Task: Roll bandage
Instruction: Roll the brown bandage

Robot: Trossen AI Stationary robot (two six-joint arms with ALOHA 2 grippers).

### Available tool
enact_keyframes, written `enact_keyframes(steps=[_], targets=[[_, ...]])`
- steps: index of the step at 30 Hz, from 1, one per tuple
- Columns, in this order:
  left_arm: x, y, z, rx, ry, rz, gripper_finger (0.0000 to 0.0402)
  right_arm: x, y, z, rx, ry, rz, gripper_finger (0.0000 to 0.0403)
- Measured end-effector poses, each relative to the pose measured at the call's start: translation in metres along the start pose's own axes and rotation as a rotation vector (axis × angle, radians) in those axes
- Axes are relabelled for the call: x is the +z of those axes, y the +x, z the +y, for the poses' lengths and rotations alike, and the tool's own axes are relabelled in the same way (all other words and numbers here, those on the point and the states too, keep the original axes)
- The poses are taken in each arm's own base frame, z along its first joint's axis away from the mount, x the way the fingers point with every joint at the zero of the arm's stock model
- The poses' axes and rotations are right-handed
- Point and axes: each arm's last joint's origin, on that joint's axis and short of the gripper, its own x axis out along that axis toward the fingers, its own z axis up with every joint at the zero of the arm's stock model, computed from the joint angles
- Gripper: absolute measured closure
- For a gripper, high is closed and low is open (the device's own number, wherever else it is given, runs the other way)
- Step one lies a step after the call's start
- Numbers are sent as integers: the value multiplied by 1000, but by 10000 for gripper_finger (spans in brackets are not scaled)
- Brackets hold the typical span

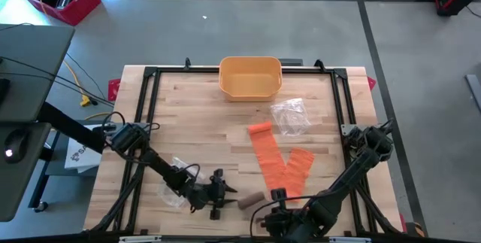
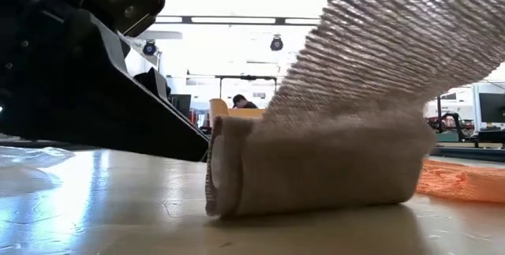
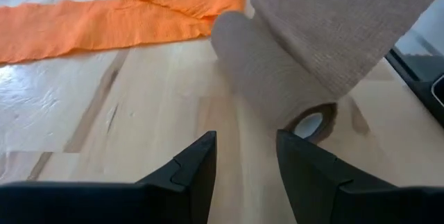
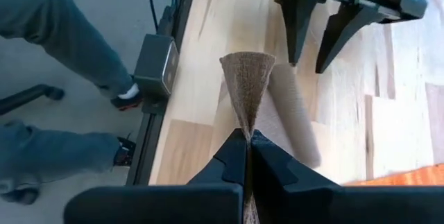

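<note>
A crumpled clear plastic wrapper point(image 1: 171, 192) is seen farthest left of the tan bandage roll point(image 1: 250, 200), near the table's point(image 1: 188, 123) front edge. Between the wrapper and the roll, the left gripper point(image 1: 222, 195) is held low over the wood with its fingers point(image 3: 196, 165) parted and nothing between them, just short of the roll's open end point(image 3: 310, 123). The roll is laid on its side on the table, and a loose tail point(image 4: 247, 85) of the same fabric is lifted up from it. That tail is pinched flat by the right gripper point(image 4: 248, 148), placed just right of the roll. An orange bandage point(image 1: 274, 157) is spread unrolled behind and right of the roll. Farther behind it, a crinkled clear bag point(image 1: 290, 115) and an orange bin point(image 1: 250, 77) are set.
</note>
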Motion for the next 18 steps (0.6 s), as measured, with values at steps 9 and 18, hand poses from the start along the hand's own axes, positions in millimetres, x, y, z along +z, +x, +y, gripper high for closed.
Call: enact_keyframes(steps=[9,18], targets=[[-4,-5,-9,-74,4,24,259,0,0,-1,-31,-9,-12,403],[9,-3,-13,-67,115,-66,259,1,1,-3,-45,-25,-18,403]])
